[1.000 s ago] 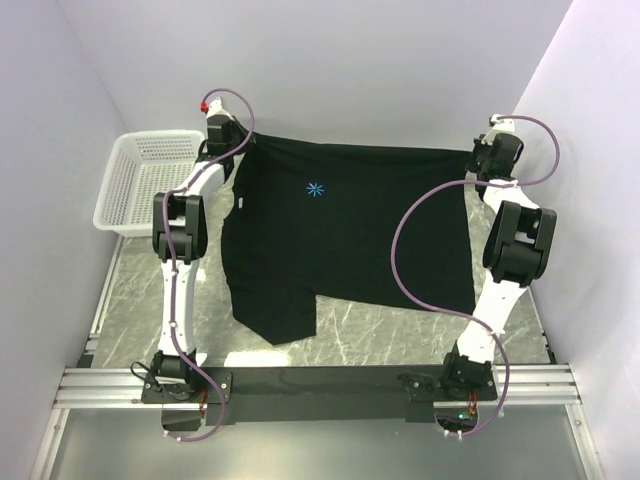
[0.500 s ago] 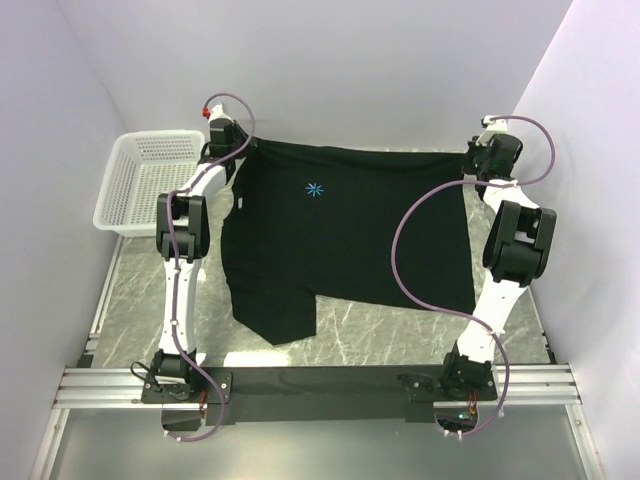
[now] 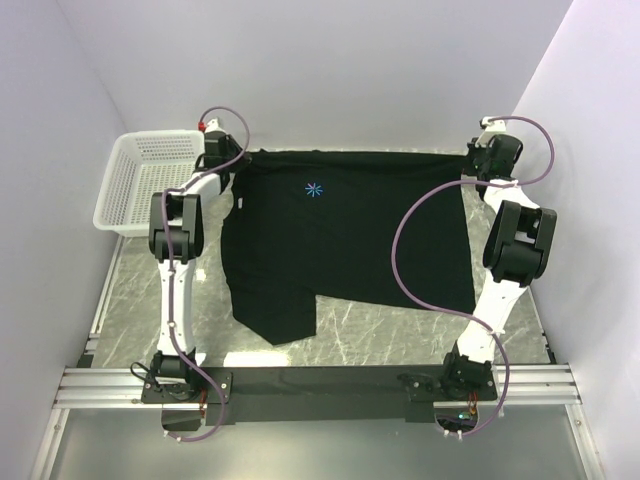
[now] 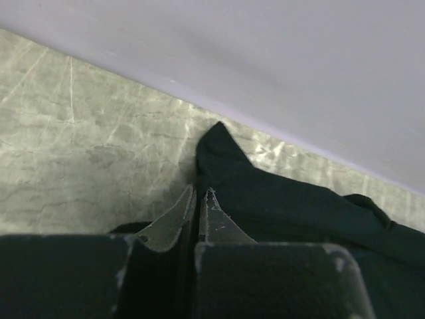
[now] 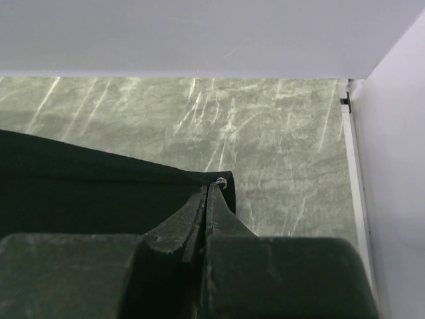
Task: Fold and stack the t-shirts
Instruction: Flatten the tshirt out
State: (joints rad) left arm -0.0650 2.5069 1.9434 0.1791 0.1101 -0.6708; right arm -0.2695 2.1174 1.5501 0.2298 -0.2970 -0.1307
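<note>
Black t-shirt (image 3: 350,240) spread, long axis left-right, collar leftward; left jaws, right jaws both clamped on far edge.

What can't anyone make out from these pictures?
Top view: the left pincer and right pincer themselves hide where they grip the black short-sleeved cloth t-shirt.
Top view: its light-blue starburst logo is too small for detail.
Top view: the shirt covers whatever lies beneath.
Wrist views: pincer bodies and frame edges cut off most of the shirt.
</note>
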